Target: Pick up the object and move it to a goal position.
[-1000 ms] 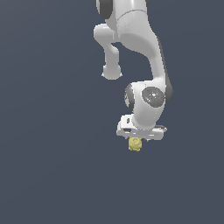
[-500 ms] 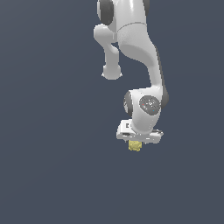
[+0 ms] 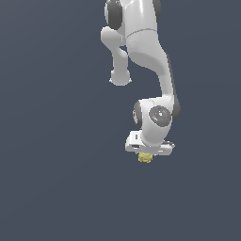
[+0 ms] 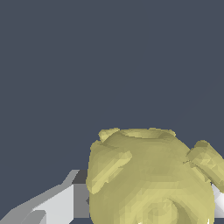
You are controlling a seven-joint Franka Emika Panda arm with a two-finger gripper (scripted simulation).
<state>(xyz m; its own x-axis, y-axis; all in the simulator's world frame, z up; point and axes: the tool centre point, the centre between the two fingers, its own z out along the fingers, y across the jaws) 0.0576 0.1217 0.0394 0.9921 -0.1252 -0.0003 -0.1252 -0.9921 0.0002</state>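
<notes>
End effector point(image 3: 146, 155) clamped on the pale-yellow knobbly object point(image 3: 145, 158) (fingers mostly hidden), nothing around.

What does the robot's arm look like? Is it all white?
Mostly white. The arm is made of smooth, rounded, shiny segments, with dark grey bands and round caps at the joints. It ends in a flat, boxy white gripper. In the wrist view one finger looks pale grey and white. No cables or markings show.
</notes>
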